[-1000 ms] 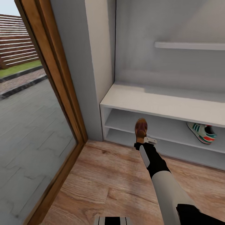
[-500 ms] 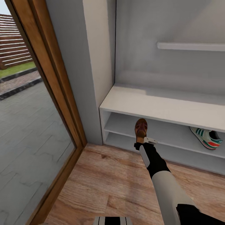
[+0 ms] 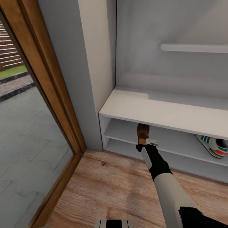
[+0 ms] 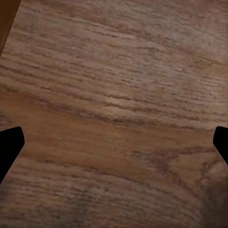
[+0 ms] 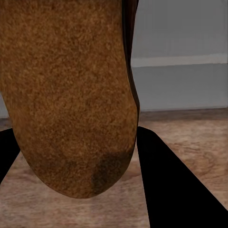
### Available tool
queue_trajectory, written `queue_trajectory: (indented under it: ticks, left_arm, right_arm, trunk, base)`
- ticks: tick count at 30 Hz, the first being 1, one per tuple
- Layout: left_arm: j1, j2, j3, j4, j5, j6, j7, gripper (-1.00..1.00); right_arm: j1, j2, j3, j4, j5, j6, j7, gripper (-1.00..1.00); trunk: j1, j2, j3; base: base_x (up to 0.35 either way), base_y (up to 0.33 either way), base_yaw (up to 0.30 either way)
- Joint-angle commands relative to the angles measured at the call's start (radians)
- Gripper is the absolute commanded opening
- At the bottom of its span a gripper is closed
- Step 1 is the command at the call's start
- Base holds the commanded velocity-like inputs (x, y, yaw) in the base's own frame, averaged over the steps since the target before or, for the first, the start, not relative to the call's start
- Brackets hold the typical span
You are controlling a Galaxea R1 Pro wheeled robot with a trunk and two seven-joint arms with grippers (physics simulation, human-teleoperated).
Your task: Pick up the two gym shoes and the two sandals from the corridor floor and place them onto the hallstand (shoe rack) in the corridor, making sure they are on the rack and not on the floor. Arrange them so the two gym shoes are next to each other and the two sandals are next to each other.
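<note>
Left gripper [image 4: 114,142] is seen spread wide above the corridor floor [image 3: 110,186]. A dark-brown sandal [image 3: 142,131], tan footbed up, is clamped in the right gripper [image 3: 144,143] at the hallstand [image 3: 164,109] upper shelf's front edge. A white, teal-striped gym shoe [image 3: 215,146] is seen on that shelf's right.

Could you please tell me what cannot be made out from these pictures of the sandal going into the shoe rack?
- Sandal: head view, its front end is hidden under the shoe rack top.
- Gym shoe: head view, cut off by the picture's edge.
- Right gripper: right wrist view, the sandal covers most of the gap between the jaws.
- Left gripper: left wrist view, just dark tips over the floor.
</note>
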Motion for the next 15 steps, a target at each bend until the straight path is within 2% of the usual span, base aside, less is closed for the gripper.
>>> queue_trajectory:
  ticks: [1,15]
  left_arm:
    - [-0.001,0.000,0.003,0.001,0.008,0.002,-0.009,1.00]
    - [-0.001,0.000,0.003,0.001,0.008,0.002,-0.009,1.00]
  right_arm:
    - [0.000,0.001,-0.001,-0.001,-0.013,0.001,-0.008,-1.00]
    - [0.000,0.001,-0.003,-0.002,-0.013,0.002,-0.009,-1.00]
  trunk:
    - [0.000,0.000,-0.001]
    - [0.000,0.000,-0.001]
  base:
    - [0.030,-0.011,0.000]
    - [0.007,-0.002,0.000]
